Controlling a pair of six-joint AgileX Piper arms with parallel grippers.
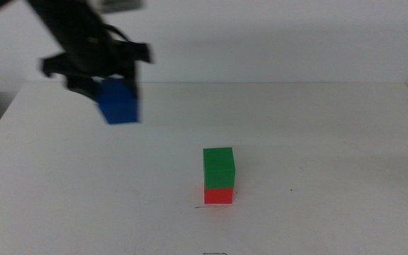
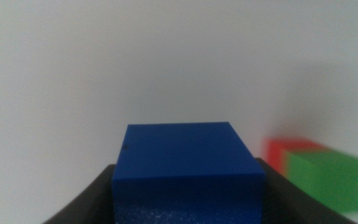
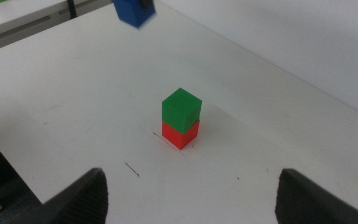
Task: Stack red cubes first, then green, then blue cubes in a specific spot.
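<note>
My left gripper (image 1: 116, 93) hangs in the air over the table's back left, shut on the blue cube (image 1: 119, 103). In the left wrist view the blue cube (image 2: 188, 165) sits between the dark jaws. The green cube (image 1: 219, 167) rests squarely on the red cube (image 1: 219, 195) near the table's middle front, well to the right of and below the blue one. A thin dark scribble (image 1: 204, 206) marking the spot shows at the red cube's foot. My right gripper (image 3: 204, 199) stands open and empty, away from the stack of green cube (image 3: 181, 107) and red cube (image 3: 180, 134).
The white table (image 1: 331, 142) spreads around the stack. Its back edge runs just behind my left gripper. A second short dark mark (image 3: 132, 169) lies on the tabletop near the stack. The right arm is out of the middle view.
</note>
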